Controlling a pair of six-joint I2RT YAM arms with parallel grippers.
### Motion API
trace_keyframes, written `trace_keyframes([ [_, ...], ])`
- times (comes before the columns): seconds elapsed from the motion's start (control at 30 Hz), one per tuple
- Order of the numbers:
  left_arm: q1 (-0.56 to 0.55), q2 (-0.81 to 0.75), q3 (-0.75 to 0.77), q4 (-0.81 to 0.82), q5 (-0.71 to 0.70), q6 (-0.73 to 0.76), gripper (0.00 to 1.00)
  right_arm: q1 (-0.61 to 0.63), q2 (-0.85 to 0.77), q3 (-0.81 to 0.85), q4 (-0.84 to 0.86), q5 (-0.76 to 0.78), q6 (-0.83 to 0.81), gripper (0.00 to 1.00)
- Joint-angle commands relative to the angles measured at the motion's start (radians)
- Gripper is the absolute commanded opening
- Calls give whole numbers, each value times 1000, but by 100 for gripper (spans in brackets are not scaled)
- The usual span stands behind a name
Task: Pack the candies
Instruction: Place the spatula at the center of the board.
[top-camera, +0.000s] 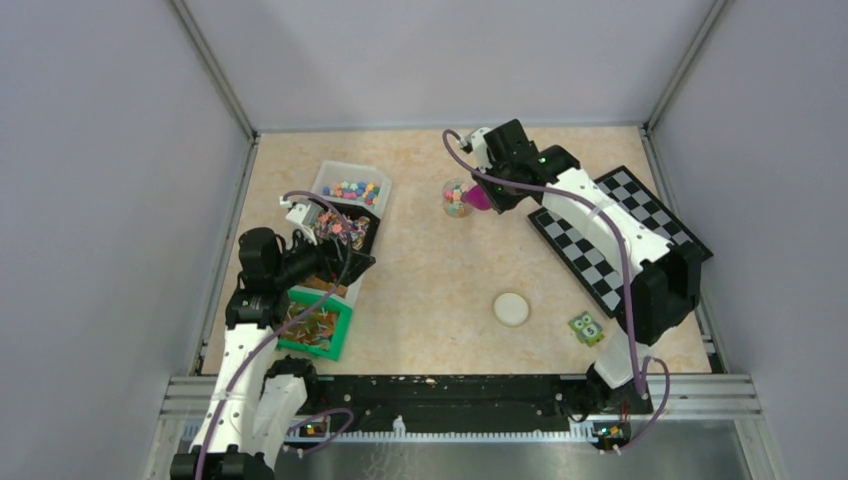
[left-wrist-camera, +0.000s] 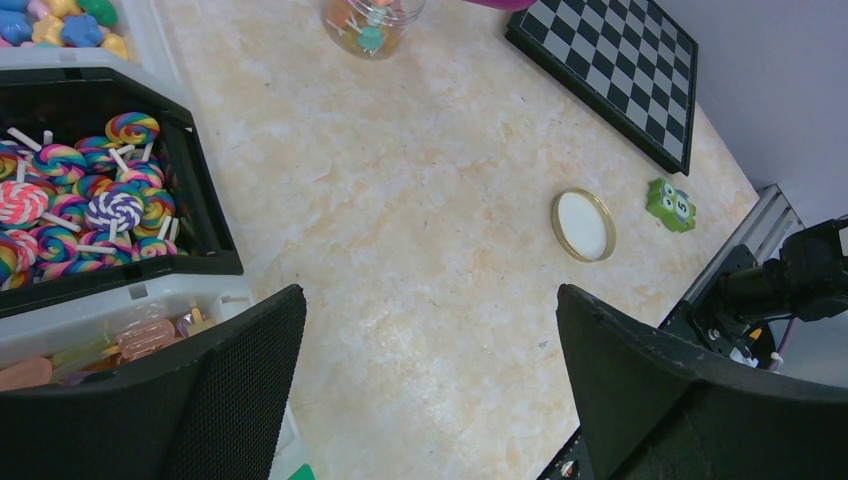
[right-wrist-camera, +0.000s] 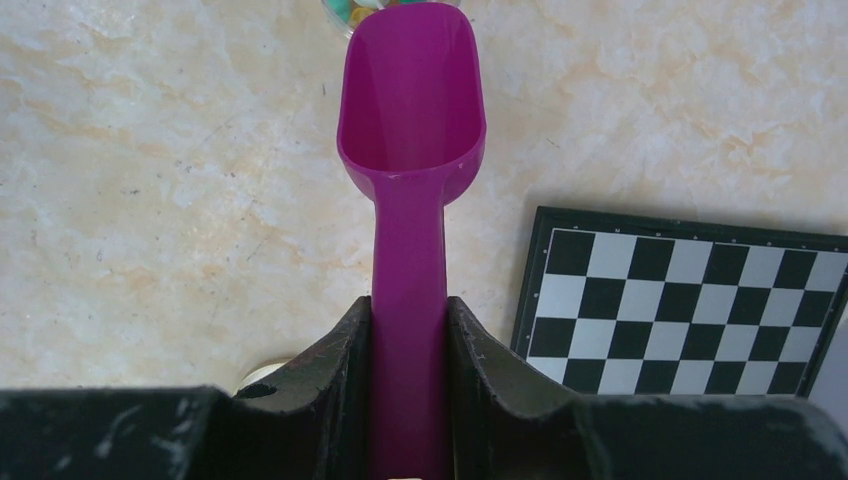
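Observation:
Tiny multicoloured candies (top-camera: 352, 190) fill a white bin at the back left; they also show in the left wrist view (left-wrist-camera: 55, 20). More candies lie in a small clear jar (top-camera: 456, 198), whose rim shows in the right wrist view (right-wrist-camera: 345, 10). My right gripper (top-camera: 497, 190) is shut on the handle of the magenta scoop (right-wrist-camera: 412, 120). The scoop's bowl is empty and its tip reaches the jar's mouth. My left gripper (left-wrist-camera: 430, 340) is open and empty, hovering by the right edge of the bins (top-camera: 350, 262).
A black bin of swirl lollipops (left-wrist-camera: 80, 200) and a green bin (top-camera: 318, 325) stand in a row before the white bin. A round cream lid (top-camera: 511, 308), a green owl block (top-camera: 586, 327) and a chessboard (top-camera: 620, 235) lie to the right.

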Motion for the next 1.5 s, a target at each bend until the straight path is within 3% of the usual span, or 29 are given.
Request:
trace_keyframes([
  [0.0,-6,-13,-6,27,10,14,99,17,-3,84,-22,47,-12,0],
  [0.23,-5,-14,-4,27,11,15,99,20,-63,32,41,50,-49,0],
  [0.53,-5,-32,3,16,-9,22,99,35,-540,-529,575,-126,-320,0],
  [0.83,-6,-37,1,19,-5,20,99,38,-638,-583,470,-176,-487,0],
  [0.93,-6,-40,-1,19,-8,20,99,38,-626,-574,485,-145,-454,0],
  [1.13,-5,-40,0,17,-10,22,99,14,-451,-450,416,55,-177,0],
  [1.47,-9,-40,1,16,-7,23,99,-176,-271,-436,565,62,4,0],
])
